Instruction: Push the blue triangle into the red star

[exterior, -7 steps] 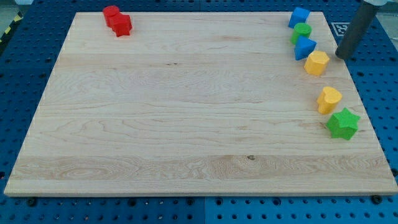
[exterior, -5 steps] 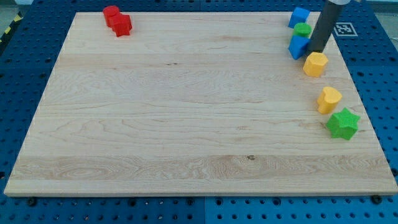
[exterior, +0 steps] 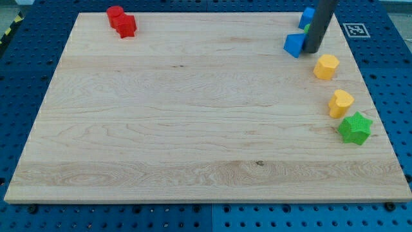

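The blue triangle (exterior: 295, 44) lies near the board's top right, partly behind my rod. My tip (exterior: 311, 51) touches the triangle's right side. The red star (exterior: 125, 26) sits at the board's top left, touching a red round block (exterior: 115, 12) just above and left of it. The triangle is far to the right of the star, almost level with it.
Another blue block (exterior: 307, 16) and a green block (exterior: 309, 28) sit behind my rod at the top right, the green one mostly hidden. A yellow hexagon (exterior: 326, 66), a yellow heart-like block (exterior: 340, 102) and a green star (exterior: 355, 128) line the right edge.
My tip moved left from the board's right edge into the blue triangle and has pushed it a little left, away from the yellow hexagon.
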Tool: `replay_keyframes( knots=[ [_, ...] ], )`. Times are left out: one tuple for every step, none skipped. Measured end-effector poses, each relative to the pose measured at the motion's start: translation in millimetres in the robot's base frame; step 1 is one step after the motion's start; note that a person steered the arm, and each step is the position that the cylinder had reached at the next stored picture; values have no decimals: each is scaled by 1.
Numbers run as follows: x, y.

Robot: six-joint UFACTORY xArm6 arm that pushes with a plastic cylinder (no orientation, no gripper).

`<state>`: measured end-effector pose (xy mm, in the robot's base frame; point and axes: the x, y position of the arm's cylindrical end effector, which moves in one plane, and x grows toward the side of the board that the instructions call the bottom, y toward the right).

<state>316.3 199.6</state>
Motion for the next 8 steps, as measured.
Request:
replay_keyframes(
  knots=[
    [-2, -24],
    [-8, -42],
    [-16, -59],
    [-27, -77],
    [-43, -90],
    [-55, -99],
    [-55, -101],
    [-55, -103]
  ],
)
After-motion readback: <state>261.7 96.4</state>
